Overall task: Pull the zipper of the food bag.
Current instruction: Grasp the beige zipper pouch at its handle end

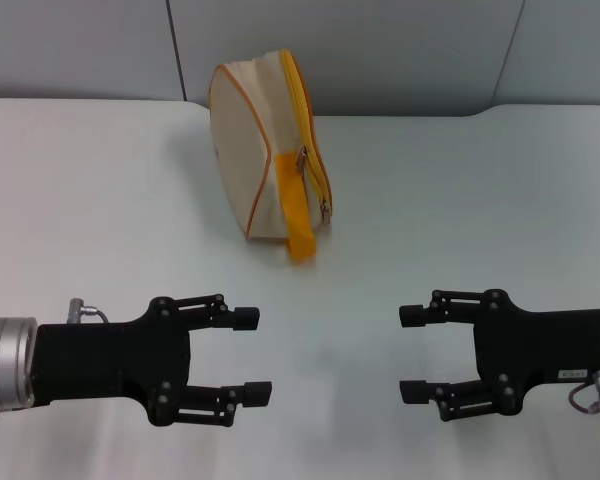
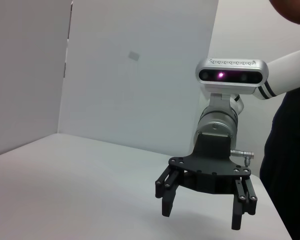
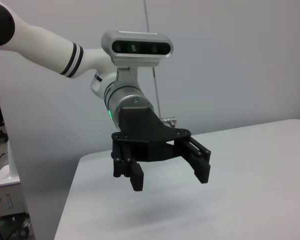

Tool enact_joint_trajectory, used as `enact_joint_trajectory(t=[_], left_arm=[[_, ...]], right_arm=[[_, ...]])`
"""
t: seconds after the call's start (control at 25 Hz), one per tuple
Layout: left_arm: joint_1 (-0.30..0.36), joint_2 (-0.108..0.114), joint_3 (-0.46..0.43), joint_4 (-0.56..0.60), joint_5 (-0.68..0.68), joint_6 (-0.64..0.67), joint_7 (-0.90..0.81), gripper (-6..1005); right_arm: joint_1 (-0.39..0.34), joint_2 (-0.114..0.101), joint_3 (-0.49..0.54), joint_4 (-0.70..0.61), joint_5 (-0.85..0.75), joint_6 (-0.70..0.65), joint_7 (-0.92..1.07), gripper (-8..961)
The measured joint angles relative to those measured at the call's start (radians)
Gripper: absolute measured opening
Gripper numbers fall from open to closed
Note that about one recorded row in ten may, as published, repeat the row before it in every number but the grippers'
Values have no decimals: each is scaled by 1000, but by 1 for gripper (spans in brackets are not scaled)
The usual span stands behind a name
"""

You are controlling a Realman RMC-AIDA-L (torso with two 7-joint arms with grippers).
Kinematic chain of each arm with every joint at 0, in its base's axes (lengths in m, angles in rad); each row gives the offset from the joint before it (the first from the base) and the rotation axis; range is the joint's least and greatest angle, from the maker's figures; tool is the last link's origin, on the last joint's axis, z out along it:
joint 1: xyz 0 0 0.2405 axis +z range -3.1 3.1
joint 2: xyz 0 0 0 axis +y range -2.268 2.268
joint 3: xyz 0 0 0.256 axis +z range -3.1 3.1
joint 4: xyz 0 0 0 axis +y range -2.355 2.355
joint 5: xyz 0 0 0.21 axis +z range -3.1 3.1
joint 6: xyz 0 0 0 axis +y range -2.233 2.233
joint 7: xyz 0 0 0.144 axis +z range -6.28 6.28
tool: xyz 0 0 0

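Observation:
The food bag (image 1: 255,150) is a beige canvas pouch with orange piping, standing on the white table at the far middle in the head view. Its yellow zipper (image 1: 310,120) runs along the edge facing right, with silver pull tabs (image 1: 303,158) on it. A wide yellow strap (image 1: 295,215) hangs down its near side. My left gripper (image 1: 252,355) is open and empty at the near left, well short of the bag. My right gripper (image 1: 410,353) is open and empty at the near right. The two face each other. The left wrist view shows the right gripper (image 2: 201,215); the right wrist view shows the left gripper (image 3: 170,180).
The white table (image 1: 460,200) reaches back to grey wall panels (image 1: 380,50) behind the bag. Bare tabletop lies between the two grippers and the bag.

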Motion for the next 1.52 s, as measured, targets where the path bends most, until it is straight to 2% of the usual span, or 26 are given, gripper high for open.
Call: enact_joint_trajectory(t=[0.88,1.0,1.08,1.12,1.24,1.28,1.32,1.36,1.4,1.52], left_arm=[[-4,-4,3,1,0,0,2,779],[-1,-20,-36,1,-7,-21,18,774],[2,-41,-85,1,-8,-57,27,771],[4,-64,-144,0,-8,-104,30,769],[-1,-92,-250,-22,-18,-180,43,765],[-9,-97,-285,-49,-35,-211,60,763],[-35,-96,-325,-136,-98,-259,121,761],[-35,-96,-325,-136,-98,-259,121,760],[-61,-97,-341,-208,-165,-301,193,758],[-88,-100,-342,-265,-216,-348,274,753]], right_arm=[[-3,1,4,-2,-1,5,-3,797],[-11,1,7,-3,-1,7,-6,796],[-13,1,8,-3,-1,7,-9,796],[-16,0,9,-3,0,8,-12,796],[-26,-1,10,-4,3,10,-15,795],[-29,0,11,-5,4,11,-15,794],[-32,0,11,-6,4,12,-15,794],[-35,0,11,-6,5,13,-15,794],[-38,0,12,-6,5,13,-15,793],[-46,0,13,-7,5,16,-15,792]])
